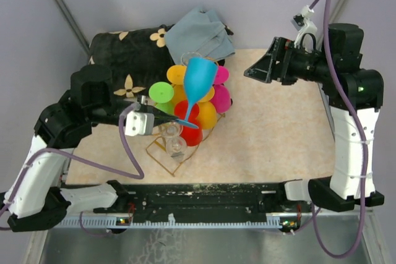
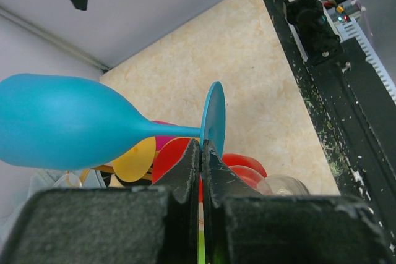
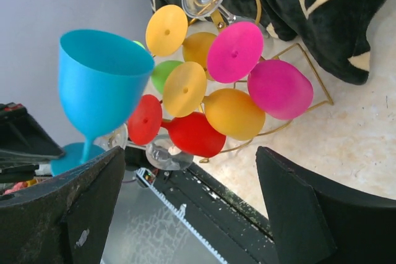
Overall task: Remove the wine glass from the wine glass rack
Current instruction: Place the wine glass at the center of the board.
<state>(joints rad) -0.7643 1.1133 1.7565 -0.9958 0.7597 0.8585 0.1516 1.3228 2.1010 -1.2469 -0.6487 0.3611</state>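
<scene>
Left fingers [image 2: 185, 174] pinched shut on foot of blue wine glass [image 2: 62, 122]; right fingers [image 3: 297, 208] spread wide, holding nothing.

**One glass above the rack, the others on it**

The wine glass rack [image 1: 161, 161] stands on the table [image 1: 278, 140], left of the middle, with other glasses [image 1: 213, 100] crowded on it. The wine glass [image 1: 199, 78] is up above the rack. Its foot sits between the fingers of the left gripper [image 2: 201, 153], which reaches in from the left. Behind the rack, along the far edge, lies a blanket [image 1: 124, 54], with a folded cloth [image 1: 201, 32] at its right end. The right gripper [image 1: 252, 71] hangs over the table to the right of the rack, well apart from it.
</scene>
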